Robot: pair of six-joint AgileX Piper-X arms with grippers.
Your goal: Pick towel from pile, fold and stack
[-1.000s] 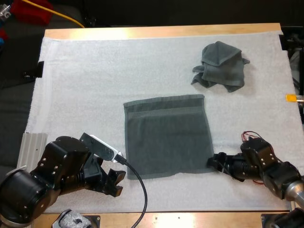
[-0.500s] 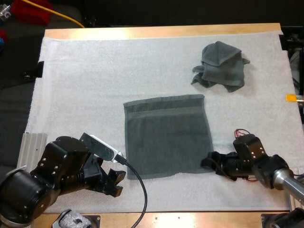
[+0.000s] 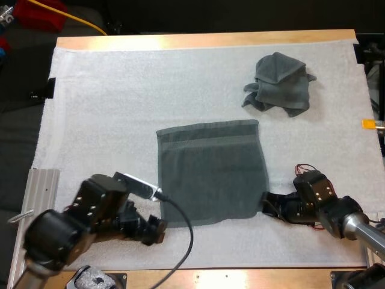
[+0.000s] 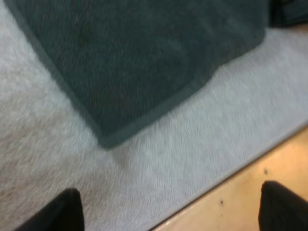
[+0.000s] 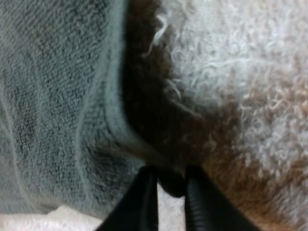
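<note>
Well, the white mat [image 3: 108, 96] covers nearly the whole table. On its near half the spread towel [image 3: 210, 174] lies flat and open, one layer, with no fold in it. Farther back and to the right, well apart from it, the crumpled towel [image 3: 280, 84] sits in a heap.

The left gripper [image 3: 153, 229] is well above the mat, just short of the spread towel's near left corner, with its fingers [image 4: 67, 214] standing wide apart and holding nothing. The right gripper [image 3: 267, 203] is at the near right corner, and from its own camera the two fingers [image 5: 144, 202] look drawn in on the towel's hem, pinching it.

By my reckoning one towel is picked and laid out. The folding is only starting and nothing is stacked, so the fold, the stacking and the crumpled towel are all left to do.

Against a second ago, the left arm has swung in towards its corner. The right gripper has crept up to the hem, and that near right corner now looks rounded and tugged inward. The crumpled towel has not stirred.
</note>
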